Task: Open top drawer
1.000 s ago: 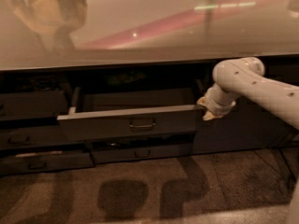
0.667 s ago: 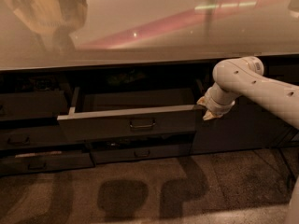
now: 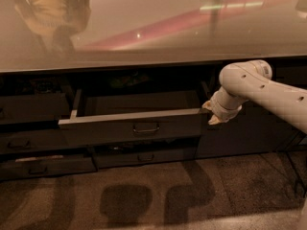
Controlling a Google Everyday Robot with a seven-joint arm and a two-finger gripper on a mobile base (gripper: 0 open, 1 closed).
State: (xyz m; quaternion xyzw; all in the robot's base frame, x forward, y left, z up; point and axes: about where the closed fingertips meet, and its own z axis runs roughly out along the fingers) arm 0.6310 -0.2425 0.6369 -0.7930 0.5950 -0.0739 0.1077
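Observation:
The top drawer [image 3: 134, 126] is a wide dark grey drawer under the counter, pulled out from the cabinet so its long grey tray interior [image 3: 139, 102] shows. Its flat front has one small centred pull handle [image 3: 146, 128]. My white arm reaches in from the right, and my gripper [image 3: 211, 113] sits at the drawer's right end, right next to the front's top corner. The fingertips show below the wrist.
A glossy light countertop [image 3: 153, 28] overhangs the cabinet. A narrower grey drawer [image 3: 144, 156] lies below the open one, and more drawer fronts [image 3: 33, 143] stand at the left. A dark cabinet door [image 3: 249, 133] is behind my arm. Speckled floor [image 3: 158, 195] lies in front.

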